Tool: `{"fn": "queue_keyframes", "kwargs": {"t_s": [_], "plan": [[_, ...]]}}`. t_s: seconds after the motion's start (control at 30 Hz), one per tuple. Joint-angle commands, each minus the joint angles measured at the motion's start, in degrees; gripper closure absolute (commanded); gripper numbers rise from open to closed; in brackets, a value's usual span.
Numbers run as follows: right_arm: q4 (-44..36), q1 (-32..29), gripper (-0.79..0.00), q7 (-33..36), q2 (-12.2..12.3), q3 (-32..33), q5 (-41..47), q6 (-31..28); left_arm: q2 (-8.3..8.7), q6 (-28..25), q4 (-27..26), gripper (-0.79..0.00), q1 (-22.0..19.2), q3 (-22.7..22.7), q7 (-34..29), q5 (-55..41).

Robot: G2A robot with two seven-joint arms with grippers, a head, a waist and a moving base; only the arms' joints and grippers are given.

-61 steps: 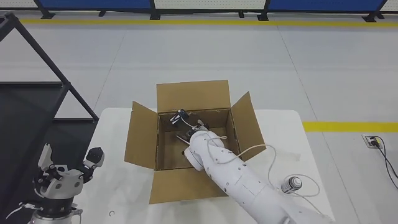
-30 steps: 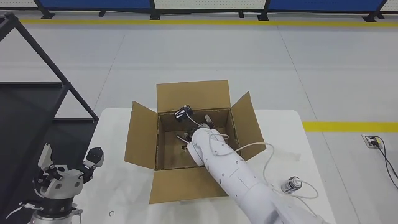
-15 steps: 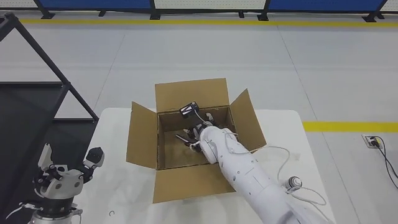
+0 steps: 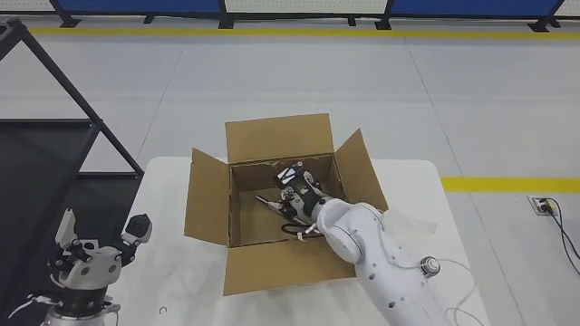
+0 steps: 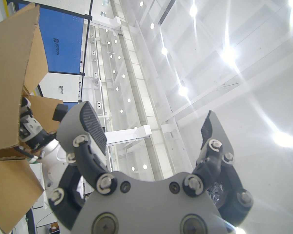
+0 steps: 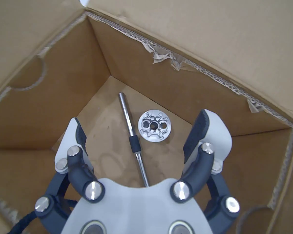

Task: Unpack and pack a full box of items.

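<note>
The open cardboard box (image 4: 207, 201) stands mid-table with all its flaps out. My right arm (image 4: 362, 244) goes over the box's near right corner and down inside. In the right wrist view my right gripper (image 6: 139, 119) hangs open above the box floor, holding nothing. On that floor lie a thin metal rod (image 6: 127, 116) with a black sleeve and, just beside it, a round metal disc (image 6: 153, 129) with holes. My left gripper (image 4: 100, 231) sits off the table's left side, open and empty, its pads (image 5: 91, 122) turned up to the ceiling.
A small round metal part (image 4: 428, 267) lies on the white table (image 4: 172, 272) to the right of the box. A black metal frame (image 4: 54, 81) stands at the far left. A box flap (image 5: 14, 57) is close beside the left gripper.
My right arm has swung to the right inside the box, its wrist now toward the box's right half. The box has shifted slightly. The left gripper has not moved.
</note>
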Motion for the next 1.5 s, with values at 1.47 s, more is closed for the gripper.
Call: {"fn": "queue_keyframes", "kwargs": {"t_s": [1.47], "plan": [[-41.3, -51.7, -0.785, -40.2, 13.0, 47.9, -2.9, -41.5, 0.00, 0.0, 0.0, -0.785, 0.0, 0.0, 0.0, 0.0]]}}
